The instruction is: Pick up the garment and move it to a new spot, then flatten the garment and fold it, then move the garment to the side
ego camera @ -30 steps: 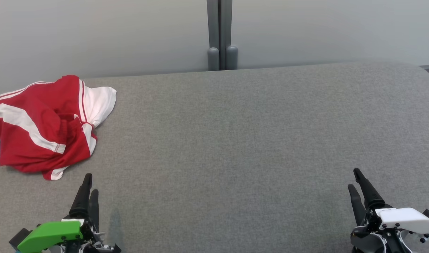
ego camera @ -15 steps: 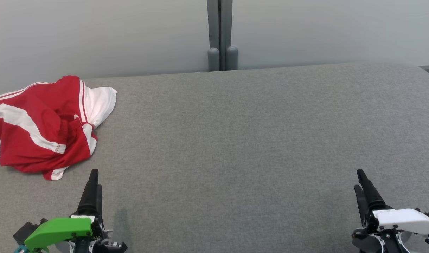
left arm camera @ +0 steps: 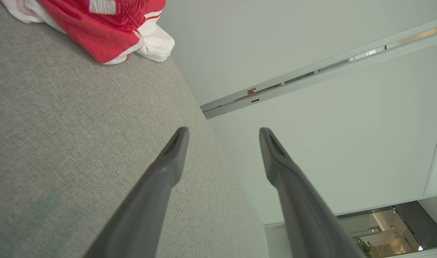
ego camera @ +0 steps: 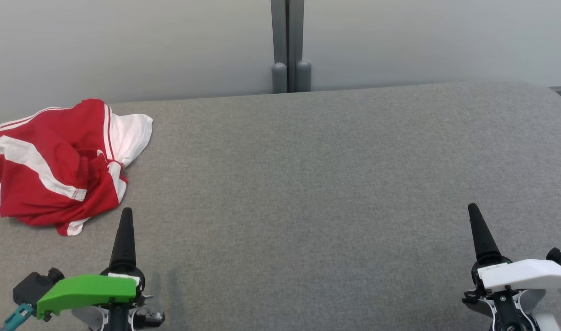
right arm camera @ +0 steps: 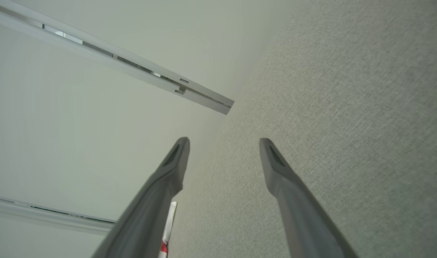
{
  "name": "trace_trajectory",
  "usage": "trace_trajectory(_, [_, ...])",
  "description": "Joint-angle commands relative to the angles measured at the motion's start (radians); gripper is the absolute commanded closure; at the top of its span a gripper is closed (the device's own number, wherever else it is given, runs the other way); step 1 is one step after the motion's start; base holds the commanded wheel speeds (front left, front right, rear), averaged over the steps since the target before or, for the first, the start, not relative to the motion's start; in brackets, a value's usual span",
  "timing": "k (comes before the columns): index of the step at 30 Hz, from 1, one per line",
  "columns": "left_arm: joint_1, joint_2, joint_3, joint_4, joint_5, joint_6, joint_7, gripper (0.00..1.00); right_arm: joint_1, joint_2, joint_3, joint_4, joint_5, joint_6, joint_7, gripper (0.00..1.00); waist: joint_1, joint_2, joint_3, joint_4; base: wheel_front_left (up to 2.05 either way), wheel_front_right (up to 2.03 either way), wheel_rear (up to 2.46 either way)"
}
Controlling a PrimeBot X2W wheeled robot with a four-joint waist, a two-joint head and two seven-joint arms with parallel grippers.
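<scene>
The garment (ego camera: pixel 55 165) is a red and white piece lying crumpled at the far left of the grey fabric table (ego camera: pixel 308 184). My left gripper (ego camera: pixel 125 214) hovers near the front edge, just right of and nearer than the garment's hem, apart from it. In the left wrist view the left gripper (left arm camera: pixel 224 130) is open and empty, with the garment (left arm camera: pixel 107 32) at the upper left. My right gripper (ego camera: pixel 472 209) stands at the front right, far from the garment. The right wrist view shows that gripper (right arm camera: pixel 224 140) open with nothing between its fingers.
A pale wall runs behind the table, with a grey double post (ego camera: pixel 287 46) at its middle. The table's far edge curves down at the right corner (ego camera: pixel 556 92). Bare grey surface stretches between the garment and the right gripper.
Both grippers have turned on their wrists, so each pair of fingers now lines up edge-on in the head view, tips a little farther forward. The left one shifted slightly right. The garment has not moved.
</scene>
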Motion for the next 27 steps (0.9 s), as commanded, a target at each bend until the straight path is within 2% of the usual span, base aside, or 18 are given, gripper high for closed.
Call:
trace_trajectory(1, [-0.021, 0.006, -0.009, -0.023, 0.049, 0.004, -0.01, 0.0, -0.006, -0.009, 0.004, -0.03, -0.049, 0.0, -0.013, 0.0, 0.0, 0.0, 0.0, 0.0, 0.0, 0.0, 0.0])
trace_trajectory(12, [-0.011, 0.008, -0.039, -0.043, 0.293, 0.024, -0.05, 0.0, 0.012, -0.011, 0.03, -0.083, -0.306, 0.0, -0.052, 0.0, 0.0, 0.0, 0.001, 0.001, 0.0, 0.0, 0.0])
trace_trajectory(27, [0.019, 0.009, -0.074, -0.02, 0.531, 0.016, -0.095, 0.0, 0.032, -0.013, 0.055, -0.073, -0.546, 0.0, -0.099, 0.0, 0.0, 0.0, 0.001, 0.001, 0.0, 0.0, 0.0])
